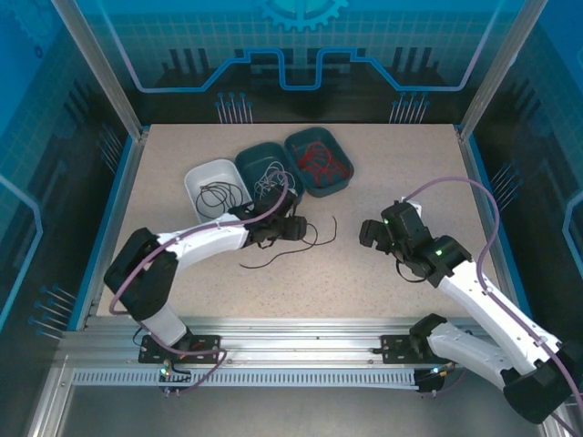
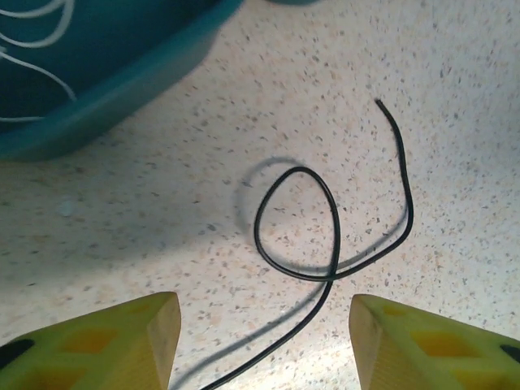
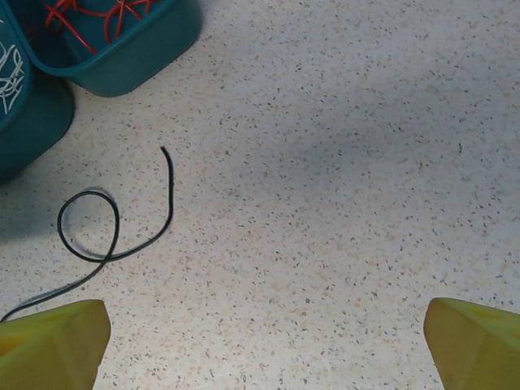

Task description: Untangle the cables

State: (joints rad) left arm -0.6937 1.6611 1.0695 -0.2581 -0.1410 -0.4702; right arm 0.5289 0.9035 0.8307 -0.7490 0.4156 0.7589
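Note:
One black cable (image 1: 266, 262) lies loose on the speckled table, curled into a single loop (image 2: 338, 236) with its free end pointing away. My left gripper (image 1: 296, 228) hangs low over it, jaws open. The cable's tail runs on the table between the two yellow fingertips (image 2: 122, 345) without being pinched. My right gripper (image 1: 370, 234) stands wide open to the right of the cable (image 3: 172, 199), nothing between its fingers (image 3: 57, 337). More cables sit sorted in trays: black ones (image 1: 219, 194), whitish ones (image 1: 271, 177) and red ones (image 1: 319, 160).
Three trays stand in a row at the back: a white one (image 1: 193, 178), a teal one (image 1: 248, 162) and another teal one (image 1: 339, 148). The middle tray's wall (image 2: 114, 89) is close on the left gripper's left. Bare table stretches to the right.

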